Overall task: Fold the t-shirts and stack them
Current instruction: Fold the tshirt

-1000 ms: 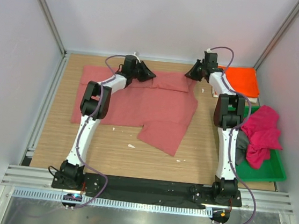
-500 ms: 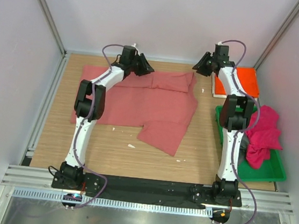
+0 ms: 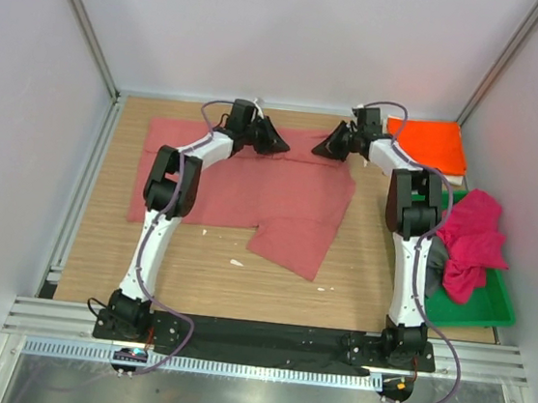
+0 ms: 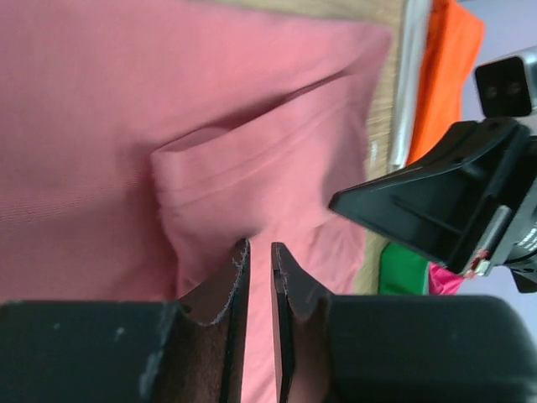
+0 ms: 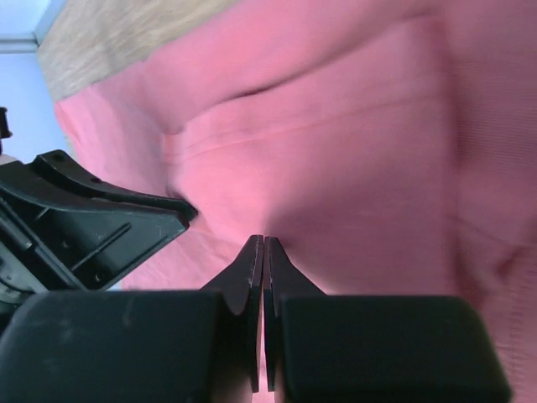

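Bare wood of the table (image 3: 99, 241) shows along its left edge. Then comes the salmon-red t-shirt (image 3: 250, 195), spread flat from near the far-left corner to about the middle. Its near edge is stepped, with one flap reaching toward the front edge.

The left gripper (image 3: 277, 144) is over the far middle of that shirt, pointing right. In its wrist view the jaws are narrow, with just a thin slit between the fingers (image 4: 237, 277) and pink cloth with a raised fold right under them. Honestly I can't tell if any cloth is caught in the slit.

The right gripper (image 3: 322, 149) faces it from the other side, close by but not touching, also over the shirt's far part. Its fingers (image 5: 252, 277) are pressed tight together with nothing visible between them.

Further right, the orange t-shirt (image 3: 429, 142) lies folded in the far-right corner. Along the right edge sits the green tray (image 3: 495, 305), with the magenta t-shirt (image 3: 469, 239) bunched up in it and a dark grey t-shirt (image 3: 432, 264) peeking out just beside the right arm.
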Robot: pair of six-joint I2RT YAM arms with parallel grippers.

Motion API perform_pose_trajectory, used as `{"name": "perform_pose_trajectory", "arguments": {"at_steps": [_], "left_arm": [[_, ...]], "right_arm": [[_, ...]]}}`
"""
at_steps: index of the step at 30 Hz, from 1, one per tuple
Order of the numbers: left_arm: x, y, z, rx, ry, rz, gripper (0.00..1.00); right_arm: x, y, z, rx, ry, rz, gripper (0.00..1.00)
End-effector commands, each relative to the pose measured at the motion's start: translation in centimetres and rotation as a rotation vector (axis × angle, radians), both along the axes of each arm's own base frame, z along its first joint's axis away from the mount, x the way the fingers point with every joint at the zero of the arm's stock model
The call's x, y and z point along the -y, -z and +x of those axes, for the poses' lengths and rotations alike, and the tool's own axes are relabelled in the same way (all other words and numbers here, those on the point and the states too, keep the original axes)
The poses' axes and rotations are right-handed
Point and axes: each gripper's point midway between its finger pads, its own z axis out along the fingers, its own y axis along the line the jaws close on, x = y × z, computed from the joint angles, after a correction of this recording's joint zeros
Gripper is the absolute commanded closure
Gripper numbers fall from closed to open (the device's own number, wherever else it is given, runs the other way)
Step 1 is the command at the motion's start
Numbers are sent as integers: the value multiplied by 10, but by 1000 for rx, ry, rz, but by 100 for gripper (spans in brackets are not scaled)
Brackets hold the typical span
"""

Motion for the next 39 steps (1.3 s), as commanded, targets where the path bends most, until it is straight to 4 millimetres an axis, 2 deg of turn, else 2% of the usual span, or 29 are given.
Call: {"name": "perform_pose_trajectory", "arguments": {"at_steps": [1, 5, 7, 10, 11, 12, 14, 15, 16, 17, 18, 20, 21, 22, 23, 24, 25, 26, 27, 28, 29, 30, 31, 32, 33, 34, 36, 37, 39], "left_arm": [[-2, 19, -5, -54, 20, -5, 85], [-16, 52, -17, -112, 23, 92, 86], [-20, 58, -20, -116, 40, 122, 83], [-24, 42, -20, -87, 60, 154, 72], [-24, 24, -19, -59, 60, 155, 65], [-25, 16, -18, -45, 58, 161, 62], [-28, -11, -20, -15, 63, 179, 55], [-30, -22, -21, -2, 63, 186, 53], [-33, -31, -22, 6, 54, 201, 50], [-37, -52, -28, 23, 55, 213, 46], [-40, -60, -32, 32, 55, 224, 45], [-51, -69, -45, 27, 49, 274, 44], [-59, -91, -52, 77, 49, 306, 45], [-67, -98, -58, 83, 38, 338, 45], [-87, -82, -71, 24, -2, 425, 46], [-99, -105, -84, 50, -29, 444, 47], [-115, -104, -93, 29, -66, 468, 49], [-133, -72, -117, -63, -82, 503, 55], [-143, -71, -131, -96, -124, 480, 59], [-165, -93, -138, -55, -194, 440, 61], [-181, -61, -170, -151, -203, 436, 65], [-195, -57, -182, -174, -240, 418, 66], [-220, -73, -192, -156, -318, 386, 66], [-232, -52, -215, -223, -333, 392, 67], [-244, -48, -225, -239, -361, 399, 67], [-255, -46, -235, -253, -386, 412, 67], [-282, -40, -252, -276, -469, 442, 67], [-294, -33, -263, -314, -504, 462, 67], [-321, -29, -271, -345, -595, 484, 66]], "right_arm": [[30, -6, 8, 21, 73, 71, 97], [52, 15, 4, -8, 96, 53, 97], [57, 23, 0, -29, 88, 31, 97], [65, 19, 0, -15, 73, -29, 97], [66, 15, 1, -6, 73, -38, 97], [68, 11, 0, -8, 73, -47, 96], [70, -11, 4, 23, 74, -63, 94], [76, -11, 0, -3, 84, -106, 92], [80, -30, 4, 26, 91, -131, 89], [90, -28, -4, -27, 120, -190, 83], [96, -33, -7, -39, 133, -226, 79], [107, -61, -15, -32, 164, -288, 73], [117, -63, -26, -64, 188, -338, 66], [120, -67, -34, -66, 186, -383, 62], [123, -86, -43, -45, 195, -412, 58], [126, -87, -57, -78, 195, -441, 54], [127, -79, -71, -112, 185, -467, 52], [120, -95, -87, -93, 154, -478, 47], [117, -96, -98, -100, 133, -492, 46], [114, -83, -120, -142, 104, -516, 46], [104, -81, -135, -143, 66, -526, 45], [101, -96, -149, -112, 69, -518, 45], [99, -75, -174, -174, 47, -523, 45], [85, -75, -186, -180, 40, -481, 45], [79, -90, -200, -144, 42, -453, 45], [75, -75, -220, -189, 31, -444, 45], [52, -78, -241, -168, 4, -395, 45], [49, -75, -257, -169, 0, -390, 45], [35, -70, -273, -166, -13, -364, 45]]}}
